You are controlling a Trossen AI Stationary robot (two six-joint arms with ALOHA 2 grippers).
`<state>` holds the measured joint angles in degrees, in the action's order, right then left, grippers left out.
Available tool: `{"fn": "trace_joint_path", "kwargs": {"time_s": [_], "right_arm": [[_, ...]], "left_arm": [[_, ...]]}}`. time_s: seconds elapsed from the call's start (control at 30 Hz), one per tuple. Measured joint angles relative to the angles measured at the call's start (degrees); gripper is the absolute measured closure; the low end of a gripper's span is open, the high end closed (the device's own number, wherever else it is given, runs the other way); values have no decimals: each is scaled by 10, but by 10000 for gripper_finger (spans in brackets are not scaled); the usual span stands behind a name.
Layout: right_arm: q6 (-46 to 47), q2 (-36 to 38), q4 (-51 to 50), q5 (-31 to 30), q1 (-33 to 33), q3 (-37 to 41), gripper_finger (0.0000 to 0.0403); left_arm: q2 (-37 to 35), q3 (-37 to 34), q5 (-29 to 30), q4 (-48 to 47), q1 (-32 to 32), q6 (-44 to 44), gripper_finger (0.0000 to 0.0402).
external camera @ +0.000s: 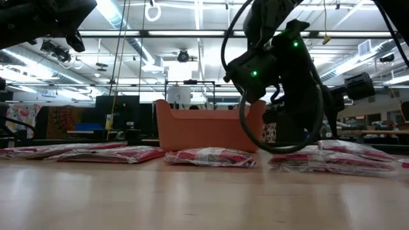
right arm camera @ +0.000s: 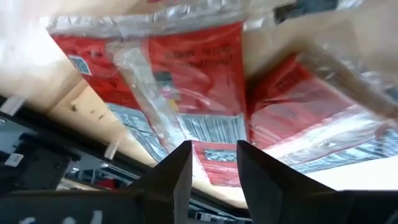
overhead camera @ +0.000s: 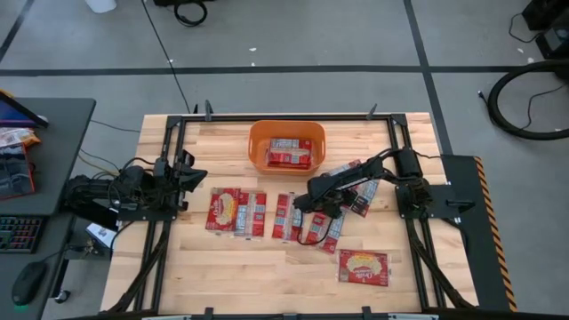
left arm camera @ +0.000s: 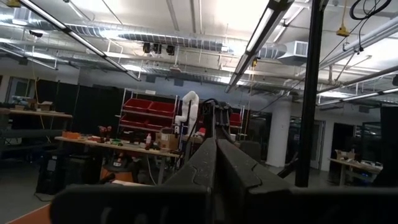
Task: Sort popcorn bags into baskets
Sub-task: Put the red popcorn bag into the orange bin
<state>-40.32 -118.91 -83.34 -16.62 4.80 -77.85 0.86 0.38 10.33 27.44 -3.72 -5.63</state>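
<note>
Several red popcorn bags lie flat on the wooden table: two at the left (overhead camera: 233, 212), a cluster in the middle (overhead camera: 307, 222), one alone near the front (overhead camera: 363, 267), others under the right arm (overhead camera: 360, 197). The orange basket (overhead camera: 286, 145) stands at the far middle, also seen in the low view (external camera: 204, 124), with a bag inside (overhead camera: 289, 153). My right gripper (overhead camera: 302, 203) is low over the middle cluster, open, pointing down at a bag (right arm camera: 193, 93). My left gripper (left arm camera: 216, 163) is shut, raised at the table's left edge (overhead camera: 182, 173). My right gripper (right arm camera: 214, 163) comes from above with its open fingers on either side of the label end (right arm camera: 214, 152) of a bag lying flat on the table. Whether the fingertips touch the bag, I cannot tell.
Dark frame rails run along the table's edges (overhead camera: 169, 142). A second desk with a keyboard and mouse stands off the left side (overhead camera: 27, 231). Bare wood shows in front of the bags (overhead camera: 267, 276) and to the left of the basket (overhead camera: 213, 147).
</note>
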Motion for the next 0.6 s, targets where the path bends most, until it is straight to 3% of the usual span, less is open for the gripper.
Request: {"fn": "trace_joint_path", "kwargs": {"time_s": [0.2, 0.4, 0.6], "right_arm": [[69, 0, -44, 9, -1, -6, 274], [134, 9, -53, 7, -7, 38, 277], [145, 86, -16, -10, -9, 112, 288]], "left_arm": [[0, 0, 0, -3, 0, -2, 384], [0, 0, 0, -2, 0, -2, 384], [0, 0, 0, -3, 0, -9, 384]]}}
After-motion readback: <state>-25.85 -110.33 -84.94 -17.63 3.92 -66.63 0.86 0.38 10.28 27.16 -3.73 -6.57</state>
